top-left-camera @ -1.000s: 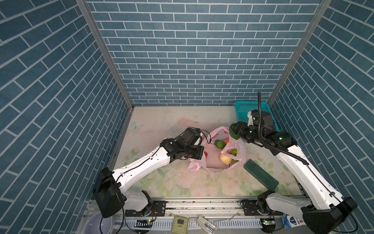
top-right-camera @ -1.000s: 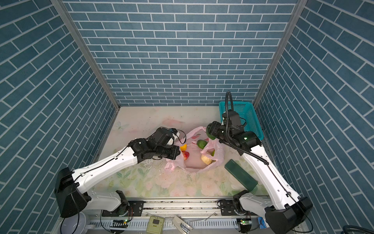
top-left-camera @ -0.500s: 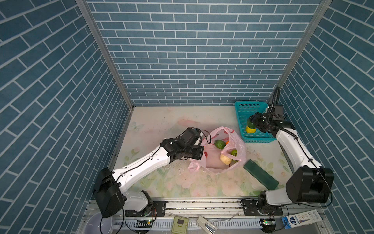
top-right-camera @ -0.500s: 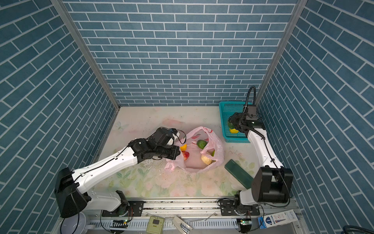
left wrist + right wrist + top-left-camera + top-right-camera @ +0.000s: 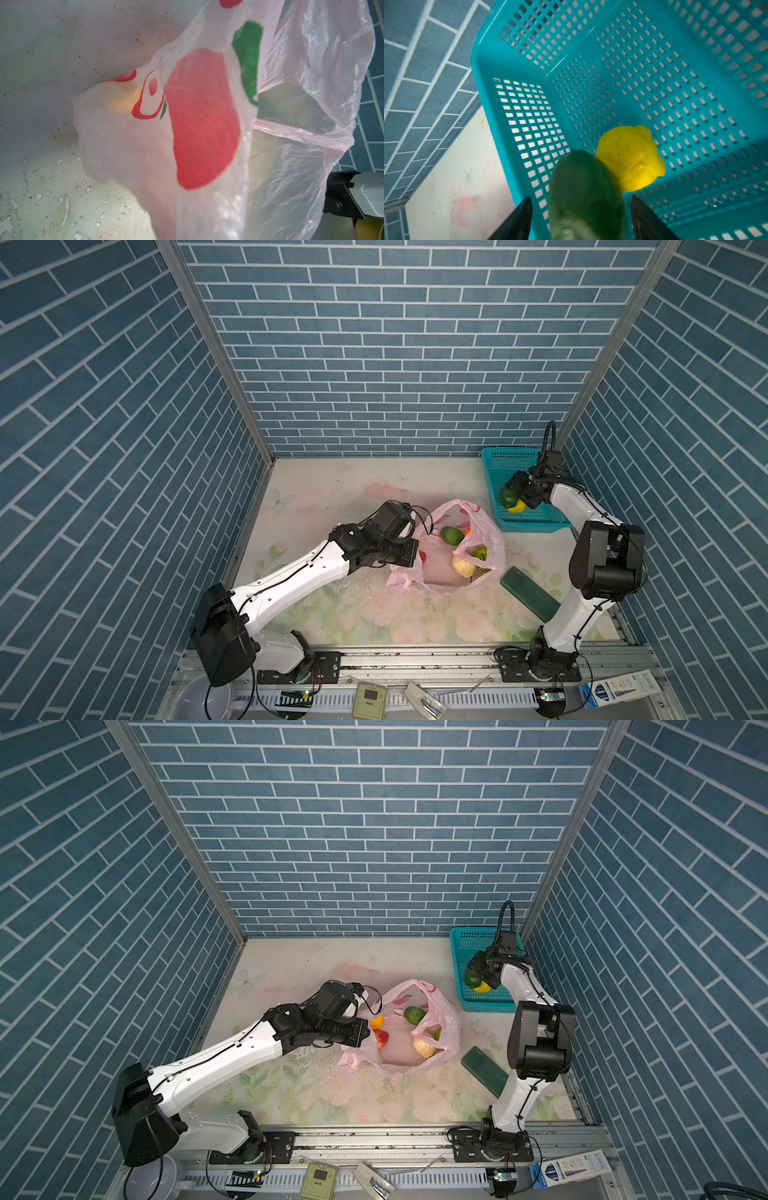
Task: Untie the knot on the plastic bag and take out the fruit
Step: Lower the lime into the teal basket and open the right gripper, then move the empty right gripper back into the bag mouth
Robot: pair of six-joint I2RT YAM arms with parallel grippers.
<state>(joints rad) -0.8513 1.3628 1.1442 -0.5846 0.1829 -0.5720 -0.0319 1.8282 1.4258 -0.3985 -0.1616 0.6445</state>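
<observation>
Right arm swung from the bag (image 5: 494,539) to the far-right basket (image 5: 498,468) over the last second, carrying a dark green fruit (image 5: 506,497); left arm unchanged. Both top views: right gripper (image 5: 511,494) is over the basket's left side with the dark green fruit at its tip, just beside a yellow fruit (image 5: 514,508) in the basket. Bag sits mid-table, mouth open, with a green fruit (image 5: 451,535) and cream fruit (image 5: 464,566) inside. A top view also shows a red fruit (image 5: 381,1038) and orange fruit (image 5: 376,1022). Left gripper (image 5: 413,553) is at the bag's left rim, fingers together, rim lifted to it, so it reads as pinched on the plastic. Dark block (image 5: 530,593) lies on the table (image 5: 332,489), near-right of the bag. Left wrist: fingers not visible. Bag (image 5: 203,124) with red apple print fills the frame, and a twisted handle strip (image 5: 291,133) crosses the mouth. Right wrist: fingers (image 5: 517,220) spread, dark green fruit (image 5: 583,187) blurred between them with a sliver of gap each side, not clamped. Yellow fruit (image 5: 631,158) is right behind it on the basket (image 5: 675,83) floor; can't tell if they touch.
</observation>
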